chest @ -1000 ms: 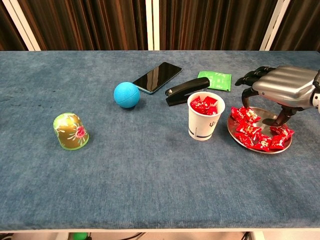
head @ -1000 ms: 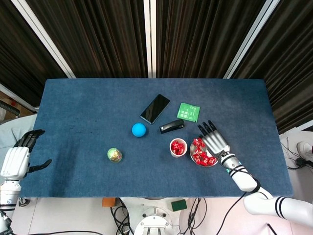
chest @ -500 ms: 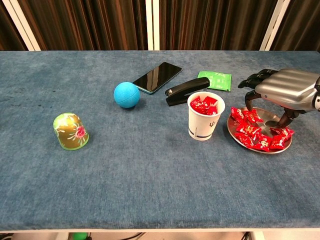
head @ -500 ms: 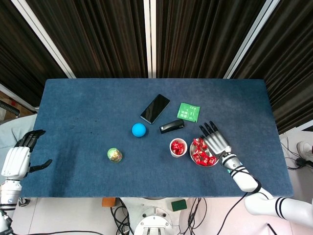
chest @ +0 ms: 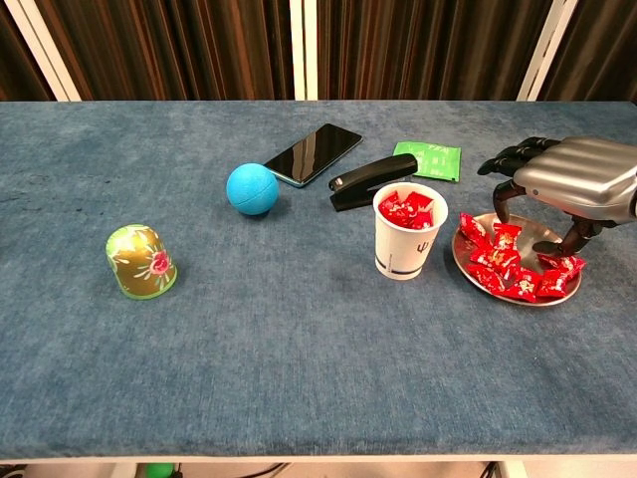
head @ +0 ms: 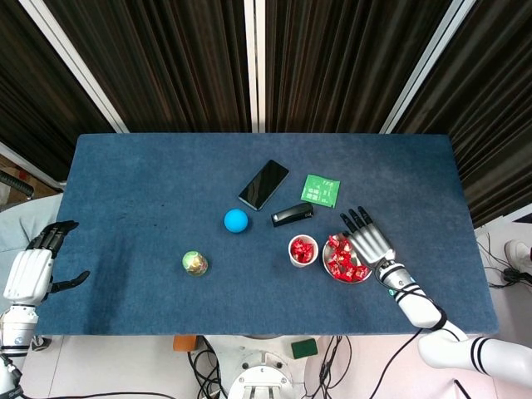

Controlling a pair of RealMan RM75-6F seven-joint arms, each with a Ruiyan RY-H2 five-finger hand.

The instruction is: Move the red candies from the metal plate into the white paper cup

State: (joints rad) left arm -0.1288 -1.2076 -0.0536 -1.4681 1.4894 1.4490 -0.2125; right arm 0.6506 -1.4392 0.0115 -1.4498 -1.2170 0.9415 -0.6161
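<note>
Several red wrapped candies (chest: 510, 271) (head: 339, 261) lie on the round metal plate (chest: 466, 267) (head: 326, 263) at the right of the table. To its left stands the white paper cup (chest: 407, 244) (head: 302, 250), holding red candies (chest: 406, 210). My right hand (chest: 567, 183) (head: 368, 240) hovers over the plate's far right side, palm down, fingers spread and curved downward toward the candies, with nothing held. My left hand (head: 32, 267) hangs open off the table's left edge, far from everything.
A black stapler (chest: 372, 180) and a green packet (chest: 428, 159) lie just behind the cup. A black phone (chest: 314, 153), a blue ball (chest: 252, 189) and a green decorated dome-shaped object (chest: 140, 261) sit further left on the blue tablecloth.
My right hand has drifted slightly right and toward the front over the plate, its fingers still spread. A candy at the back of the plate has shifted; the cup and my left hand stay as they were.
</note>
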